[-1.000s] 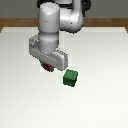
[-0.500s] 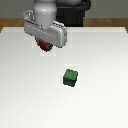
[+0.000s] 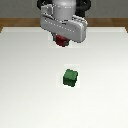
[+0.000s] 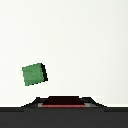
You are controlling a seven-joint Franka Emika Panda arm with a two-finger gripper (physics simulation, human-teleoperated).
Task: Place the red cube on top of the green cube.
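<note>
The green cube [image 3: 70,77] sits alone on the white table, near the middle of the exterior view. It also shows in the wrist view [image 4: 34,74], well apart from the fingers. My gripper [image 3: 62,42] hangs high above the table, behind the green cube and a little to the exterior view's left of it. It is shut on the red cube [image 3: 62,41], which shows as a dark-red patch under the hand. In the wrist view the red cube [image 4: 61,102] lies between the dark fingers; only its top strip shows.
The white table [image 3: 30,100] fills the scene, with a brown floor strip behind its far edge. The arm's body stands at the back.
My gripper has risen with the red cube held in it, lifting it off the table from beside the green cube. The green cube has not moved.
</note>
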